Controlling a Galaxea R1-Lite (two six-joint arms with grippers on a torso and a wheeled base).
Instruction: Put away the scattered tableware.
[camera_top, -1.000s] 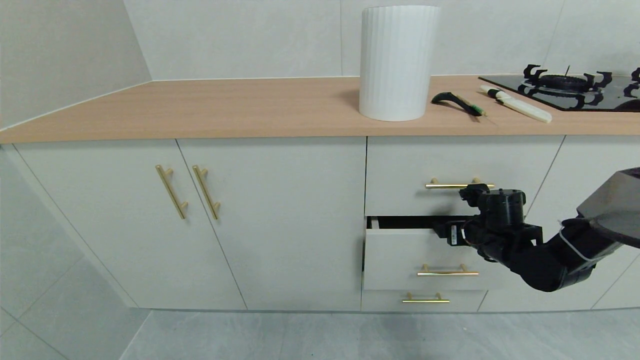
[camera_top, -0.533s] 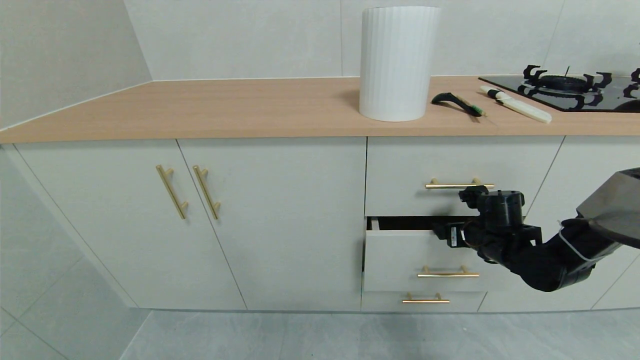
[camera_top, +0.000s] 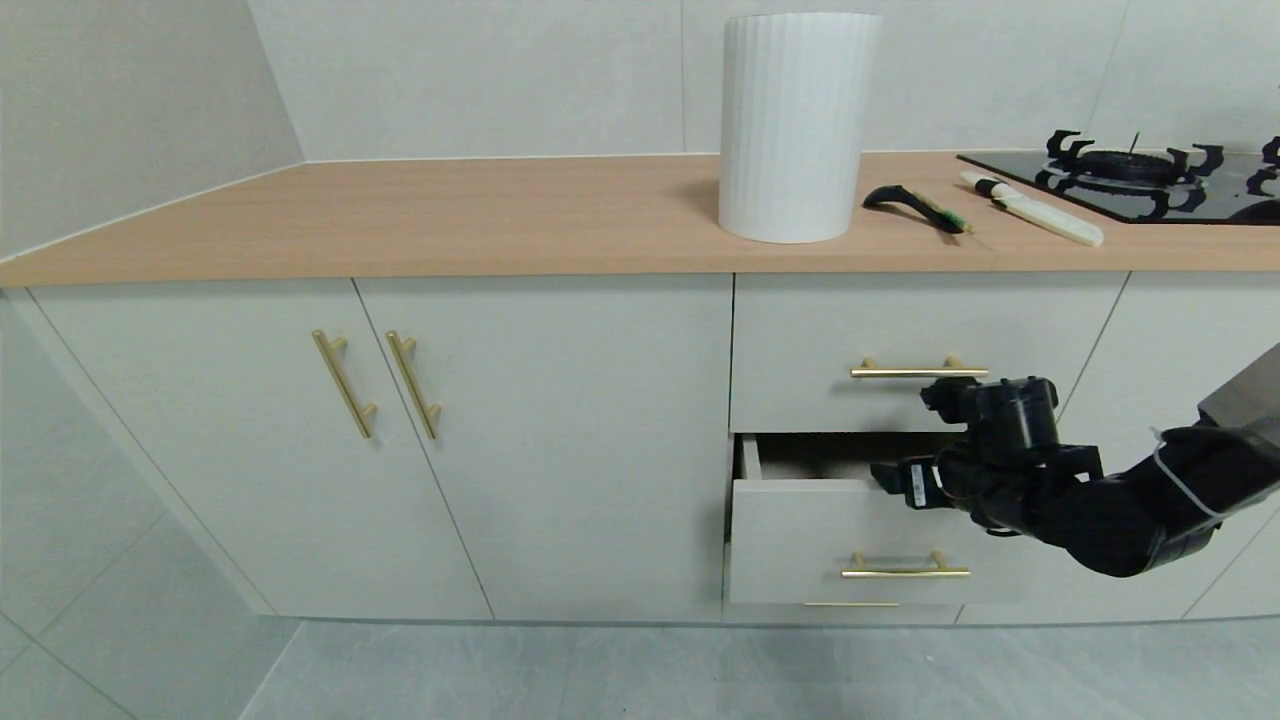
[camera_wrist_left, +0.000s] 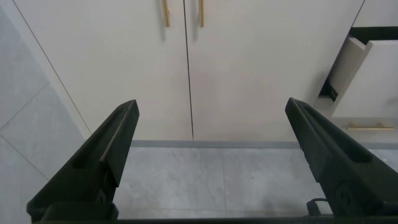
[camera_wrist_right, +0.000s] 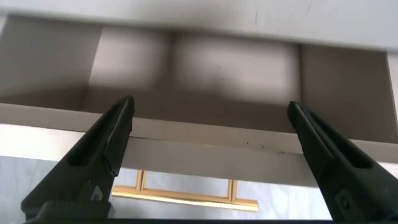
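The right arm comes in low from the robot's right, its forearm roughly level and its wrist at the height of the gap under the top drawer (camera_top: 830, 340). The right gripper (camera_top: 893, 475) sits at the upper edge of the middle drawer (camera_top: 800, 540), on the right part of its front. Its fingers (camera_wrist_right: 106, 149) are spread wide and grip nothing. The top edge of the drawer front runs across between them, and whether they touch it cannot be told. The left gripper (camera_wrist_left: 211, 104) faces the double cabinet doors (camera_wrist_left: 186, 68) and the floor (camera_wrist_left: 205, 180). Its fingers (camera_wrist_left: 106, 155) are also wide apart and empty.

The middle drawer stands partly open, showing a bare pale interior, with its gold handle (camera_top: 905, 572) low on the front panel. The top drawer above is shut.

Farther back, on the counter (camera_top: 450, 220), the tableware lies to the right of a tall white ribbed cylinder (camera_top: 795, 125). A black curved utensil (camera_top: 900, 197) lies nearest it, with a thin stick with a green end (camera_top: 945, 215) just beside. A long white utensil with a dark band (camera_top: 1040, 217) lies beyond them, its far end at the edge of the black hob (camera_top: 1130, 180)
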